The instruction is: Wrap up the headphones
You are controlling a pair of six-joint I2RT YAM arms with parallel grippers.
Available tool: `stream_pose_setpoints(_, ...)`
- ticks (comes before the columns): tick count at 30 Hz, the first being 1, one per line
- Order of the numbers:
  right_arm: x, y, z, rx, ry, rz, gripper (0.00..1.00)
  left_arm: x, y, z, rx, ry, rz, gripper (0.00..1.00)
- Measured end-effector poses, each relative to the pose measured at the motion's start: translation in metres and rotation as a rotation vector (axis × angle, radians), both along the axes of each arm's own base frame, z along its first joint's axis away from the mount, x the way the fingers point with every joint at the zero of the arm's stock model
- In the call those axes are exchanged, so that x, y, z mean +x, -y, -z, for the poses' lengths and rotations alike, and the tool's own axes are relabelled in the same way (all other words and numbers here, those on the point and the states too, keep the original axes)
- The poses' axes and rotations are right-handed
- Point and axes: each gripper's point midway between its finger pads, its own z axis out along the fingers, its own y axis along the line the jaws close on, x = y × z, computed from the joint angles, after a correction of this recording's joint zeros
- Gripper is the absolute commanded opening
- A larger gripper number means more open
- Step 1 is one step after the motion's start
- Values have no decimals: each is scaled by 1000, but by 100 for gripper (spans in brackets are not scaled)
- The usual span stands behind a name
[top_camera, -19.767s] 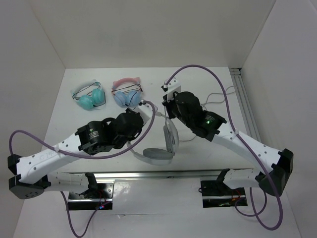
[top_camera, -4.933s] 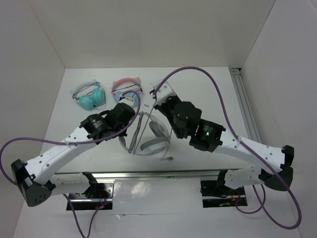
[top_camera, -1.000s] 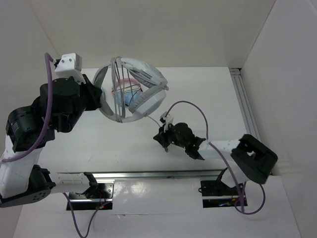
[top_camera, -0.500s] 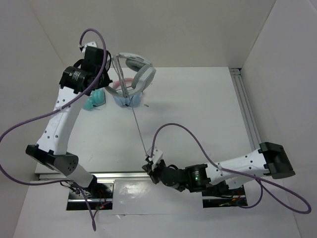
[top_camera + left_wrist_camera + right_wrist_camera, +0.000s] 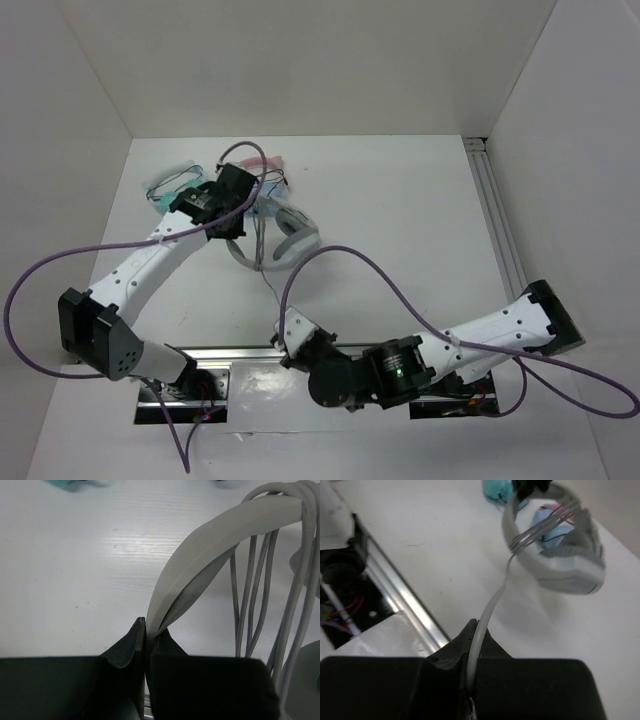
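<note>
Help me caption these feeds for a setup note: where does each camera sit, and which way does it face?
Top external: above and behind the bases, looking down on the table; both arms show, left gripper and right gripper.
Right wrist: on the right arm, looking past its fingers, shut on the cable, towards the headphones.
Left wrist: on the left arm, looking past its fingers, shut on the headband.
Shared: every view shows the headphones with cable loops round the headband.

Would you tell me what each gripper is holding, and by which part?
The left gripper pinches the headphones by the headband; the right gripper pinches their cable.
</note>
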Motion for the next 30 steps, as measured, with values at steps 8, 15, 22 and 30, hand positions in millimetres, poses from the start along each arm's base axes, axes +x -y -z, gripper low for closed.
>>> stream_pose_setpoints(8, 125, 51, -29, -75, 77, 233, 0, -68, 68, 13, 25, 4, 419, 0)
stream_pose_setpoints(15, 144, 61, -39, -93, 86, 205, 0, -108, 91, 27, 109, -26, 569, 0)
stream_pose_setpoints(22, 198, 94, -20, -155, 45, 293, 0, -131, 119, 7, 44, 56, 657, 0)
stream_pose_setpoints(30, 228, 125, 3, -148, -23, 325, 6, -146, 128, -64, -180, 219, 725, 0)
